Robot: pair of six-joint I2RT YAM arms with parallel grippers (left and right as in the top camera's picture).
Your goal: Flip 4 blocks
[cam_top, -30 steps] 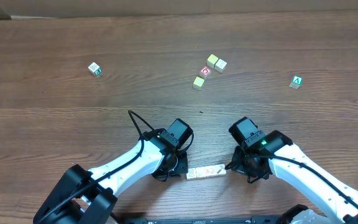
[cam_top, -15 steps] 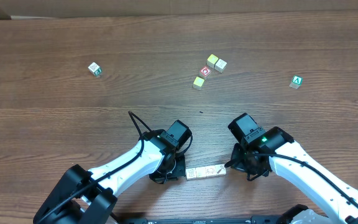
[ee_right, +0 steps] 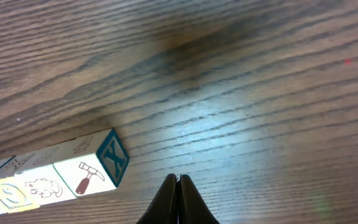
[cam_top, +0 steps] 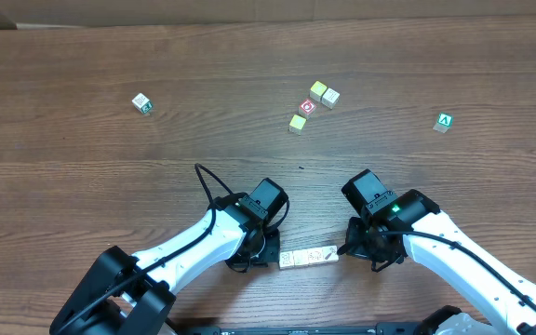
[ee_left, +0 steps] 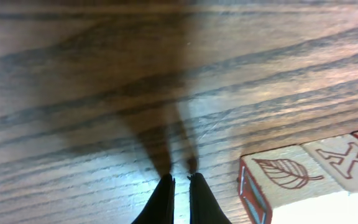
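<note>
The blocks [cam_top: 308, 256] lie side by side in a short row near the front edge, cream faces up, between my two grippers. My left gripper [ee_left: 179, 190] is shut and empty, its tips down at the table just left of the row's end block with a leaf print [ee_left: 283, 175]. My right gripper [ee_right: 179, 185] is also shut and empty, at the wood just right of the end block with a blue X face [ee_right: 112, 157] and a hammer print [ee_right: 84, 177]. From overhead both arms hide their fingertips; the left gripper [cam_top: 270, 253] and right gripper [cam_top: 347, 249] flank the row.
Farther back lie loose cubes: a red-faced one [cam_top: 307, 107], two pale ones [cam_top: 318, 90] [cam_top: 330, 97], a yellowish one [cam_top: 297, 123], a green "A" cube [cam_top: 445, 122] at the right and a white one [cam_top: 140, 102] at the left.
The right wrist has crept very slightly; the row of blocks and the left arm stay where they were.
</note>
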